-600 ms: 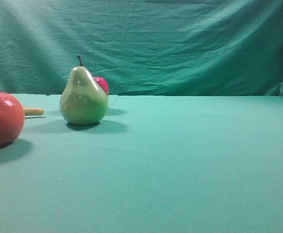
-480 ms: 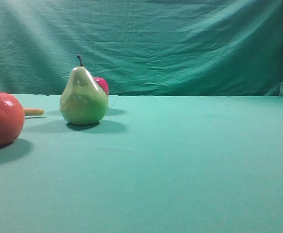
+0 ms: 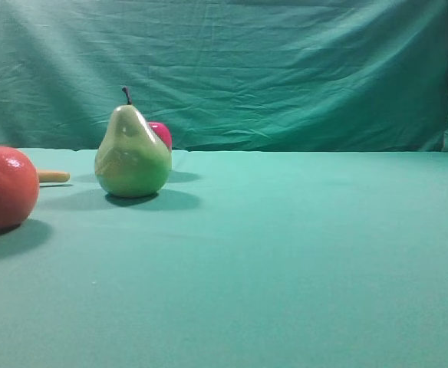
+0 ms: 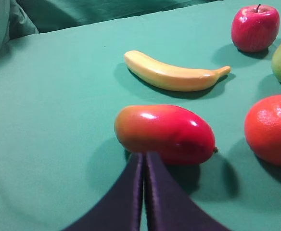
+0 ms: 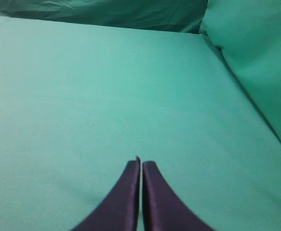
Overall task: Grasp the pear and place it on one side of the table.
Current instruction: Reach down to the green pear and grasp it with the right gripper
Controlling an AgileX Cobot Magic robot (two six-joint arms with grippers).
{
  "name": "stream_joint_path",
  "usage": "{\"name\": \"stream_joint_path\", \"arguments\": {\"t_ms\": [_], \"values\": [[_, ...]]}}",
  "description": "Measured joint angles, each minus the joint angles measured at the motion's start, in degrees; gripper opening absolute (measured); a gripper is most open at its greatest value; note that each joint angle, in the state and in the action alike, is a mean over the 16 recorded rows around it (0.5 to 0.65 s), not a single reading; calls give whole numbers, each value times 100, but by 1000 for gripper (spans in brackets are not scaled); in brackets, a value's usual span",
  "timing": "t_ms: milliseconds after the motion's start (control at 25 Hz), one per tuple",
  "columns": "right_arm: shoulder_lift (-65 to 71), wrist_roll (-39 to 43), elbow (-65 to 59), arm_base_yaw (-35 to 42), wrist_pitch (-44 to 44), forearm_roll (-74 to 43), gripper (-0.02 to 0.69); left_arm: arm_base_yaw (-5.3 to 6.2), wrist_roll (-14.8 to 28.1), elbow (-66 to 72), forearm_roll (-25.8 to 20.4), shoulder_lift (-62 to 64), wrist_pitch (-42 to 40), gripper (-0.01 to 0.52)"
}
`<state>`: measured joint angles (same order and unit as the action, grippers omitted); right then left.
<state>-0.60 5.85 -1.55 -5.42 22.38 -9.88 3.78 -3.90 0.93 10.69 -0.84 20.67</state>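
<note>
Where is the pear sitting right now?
In the exterior high view the pear stands upright, left of centre on the table, just before the red apple.

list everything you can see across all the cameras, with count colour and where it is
pear: 1, glossy yellow-green, upright on the table, left of centre in the high view
apple: 1, red, behind the pear
banana: 1, yellow, lying flat between apple and mango in the left wrist view
mango: 1, red shading to orange, right in front of the left tool
orange-red round fruit: 1, beside the mango, at the left edge of the high view
table: 1, smooth teal-green cloth
backdrop: 1, wrinkled teal cloth, behind the table
left tool: 1, dark, shut, holding nothing
right tool: 1, dark, shut, above bare cloth
</note>
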Motion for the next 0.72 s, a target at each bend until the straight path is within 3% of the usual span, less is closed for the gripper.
{"name": "stream_joint_path", "arguments": {"t_ms": [280,720], "values": [[0,43,0,0,-190,-236,0,0,0,0,0,0,0,0],[225,920,173,0,-1738,-489,0,0,0,0,0,0,0,0]]}}
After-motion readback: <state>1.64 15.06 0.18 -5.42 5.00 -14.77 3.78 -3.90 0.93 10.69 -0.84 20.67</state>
